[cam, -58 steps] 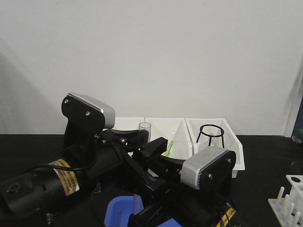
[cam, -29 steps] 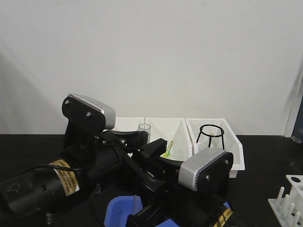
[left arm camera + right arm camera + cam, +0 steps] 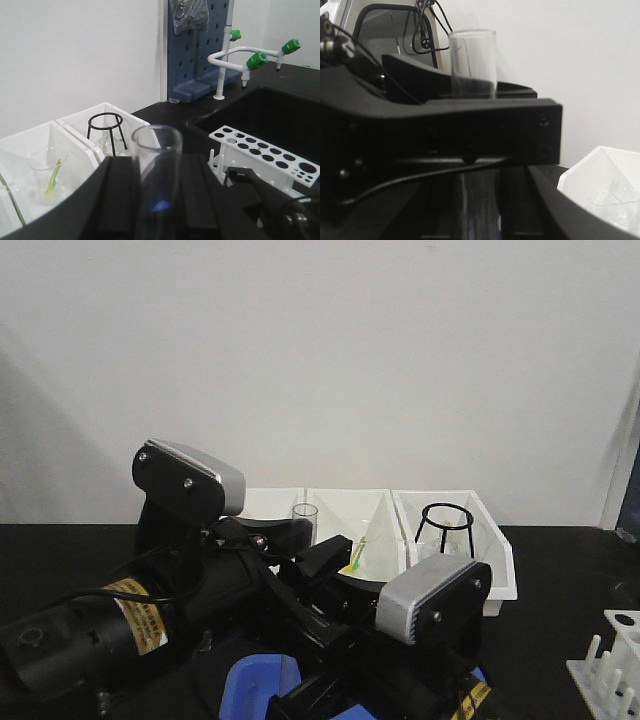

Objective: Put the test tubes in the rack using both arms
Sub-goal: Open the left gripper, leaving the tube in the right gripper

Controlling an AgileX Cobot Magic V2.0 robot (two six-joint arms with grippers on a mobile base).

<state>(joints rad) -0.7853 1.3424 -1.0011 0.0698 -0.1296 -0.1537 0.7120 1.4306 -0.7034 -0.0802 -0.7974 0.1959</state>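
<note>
A clear glass test tube (image 3: 156, 165) stands upright between the black fingers of my left gripper (image 3: 157, 167), which is shut on it. In the front view its open rim (image 3: 305, 510) pokes up above the two crossed arms, the left arm (image 3: 185, 485) and the right arm (image 3: 430, 595). The right wrist view shows the tube's top (image 3: 472, 62) rising over the left gripper's body. Its lower part runs down between the fingers of my right gripper (image 3: 476, 202), which sit close on both sides. The white rack (image 3: 260, 160) stands just right of the grippers, its holes empty.
Three white open-front bins (image 3: 450, 495) stand behind; one holds a beaker with a green stick (image 3: 47, 170), another a black wire tripod (image 3: 106, 130). A blue tray (image 3: 255, 685) lies under the arms. A black sink (image 3: 280, 115), green-tapped faucet (image 3: 257, 60) and blue pegboard (image 3: 195, 50) are at the right.
The right arm's grey cap has shifted slightly left, closer to the left arm. The tube and left arm have barely moved.
</note>
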